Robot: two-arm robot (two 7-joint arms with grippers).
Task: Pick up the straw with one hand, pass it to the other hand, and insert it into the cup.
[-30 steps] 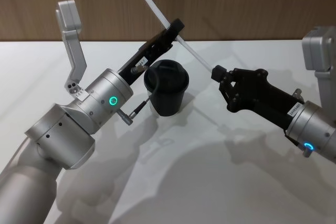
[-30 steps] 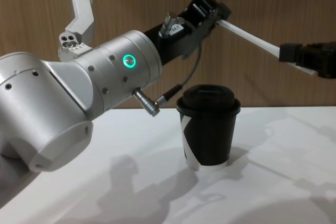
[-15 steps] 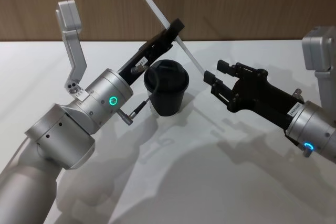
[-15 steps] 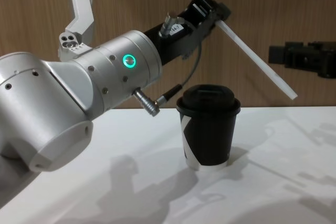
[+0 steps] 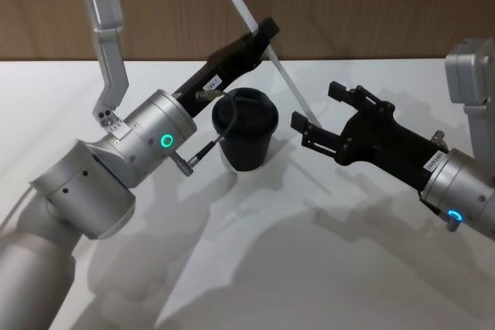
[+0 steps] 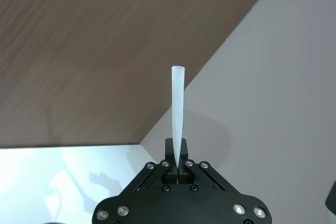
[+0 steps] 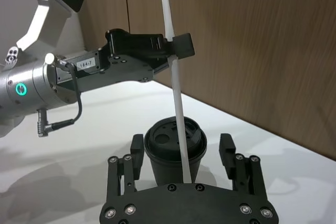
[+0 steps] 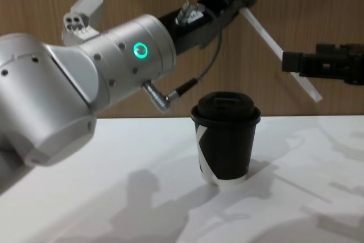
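- Since a moment ago the left gripper [image 5: 267, 32] has risen and the straw [image 5: 290, 83] tilts more steeply; the right gripper [image 5: 319, 107] has spread its jaws wider.
- Left gripper: pinched tight on the straw, about a third of the way down it. The short upper end sticks out past the fingertips, and the long lower end slants down toward the right gripper.
- Right gripper: jaws wide, holding nothing. In the right wrist view the straw [image 7: 176, 87] runs down between its fingers [image 7: 136, 153], apart from both.
- The cup [image 5: 246, 141] stands upright on the white table [image 5: 271, 268], lid on, below the left gripper's fingertips and just beyond the right gripper's.
- Seen from the chest, the straw's [image 8: 267, 35] lower tip hangs just under the right gripper's finger [image 8: 293, 61], off to the side of the cup [image 8: 226, 146].
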